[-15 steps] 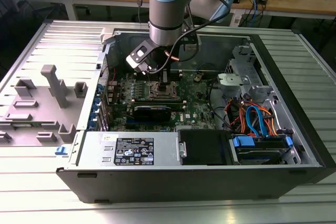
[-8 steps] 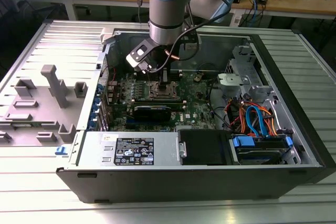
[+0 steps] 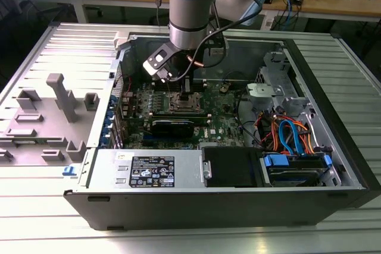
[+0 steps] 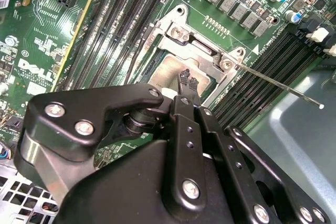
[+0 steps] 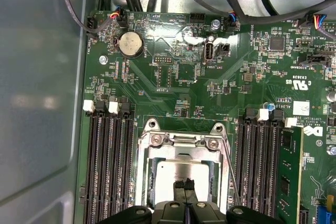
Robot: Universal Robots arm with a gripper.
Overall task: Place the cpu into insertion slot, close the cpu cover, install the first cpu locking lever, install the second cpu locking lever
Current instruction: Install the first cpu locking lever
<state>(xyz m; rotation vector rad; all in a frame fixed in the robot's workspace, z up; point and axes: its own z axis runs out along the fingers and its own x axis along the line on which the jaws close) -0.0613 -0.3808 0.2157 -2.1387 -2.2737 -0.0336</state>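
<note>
In the insertion slot (image 5: 153, 184), cpu (image 5: 181, 170) seated, cpu cover (image 5: 181, 142) down, gripper (image 5: 184, 184) closed above

The claw (image 4: 187, 81), tips pinched together, points down at the silver cpu (image 4: 165, 74) framed by the cpu cover (image 4: 181, 51).

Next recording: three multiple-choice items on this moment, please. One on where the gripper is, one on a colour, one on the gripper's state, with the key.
1. Where is the gripper?
A) over the coin cell
B) over the cpu
C) over the drive cables

2. What colour is the motherboard?
A) green
B) red
C) white

3. How do the gripper's fingers stand?
A) wide open
B) shut, tips together
C) clamped on a cable

Key:
1 B, the first wrist view shows the tips right above the silver chip.
2 A, the board is green in every view.
3 B, the tips meet with nothing between them.
</note>
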